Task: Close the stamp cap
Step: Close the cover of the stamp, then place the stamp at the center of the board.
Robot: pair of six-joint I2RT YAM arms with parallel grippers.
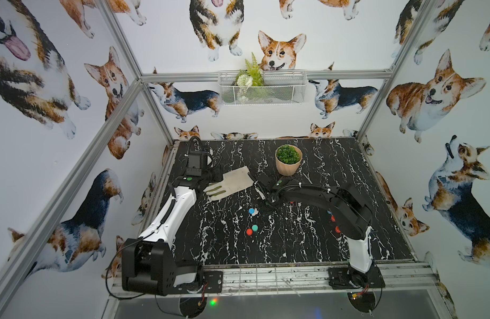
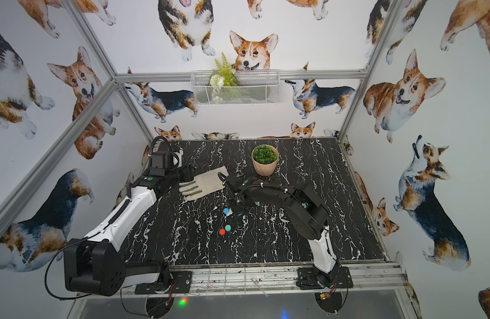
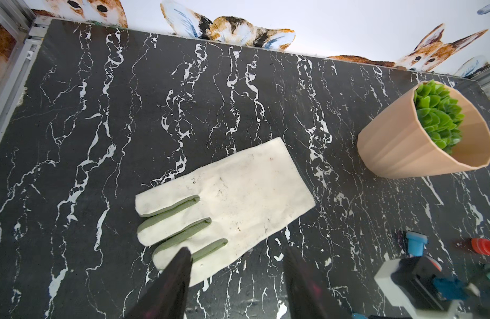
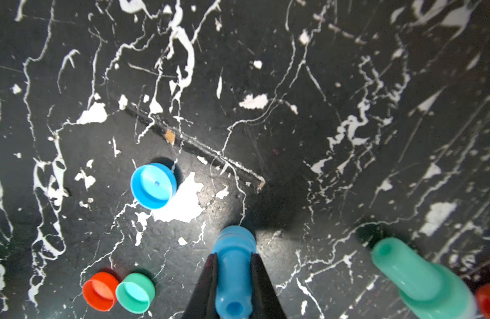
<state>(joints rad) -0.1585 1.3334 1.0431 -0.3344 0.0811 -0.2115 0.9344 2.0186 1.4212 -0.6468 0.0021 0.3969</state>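
Three loose caps near surface middle: blue cap, red cap, green cap. Several stamps, among them: blue stamp clamped in right end effector, green stamp, red stamp. Left end effector part-spread, empty, over one glove.

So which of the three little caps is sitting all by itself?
The blue cap. It lies apart from the others, while the red cap and the green cap sit right next to each other.
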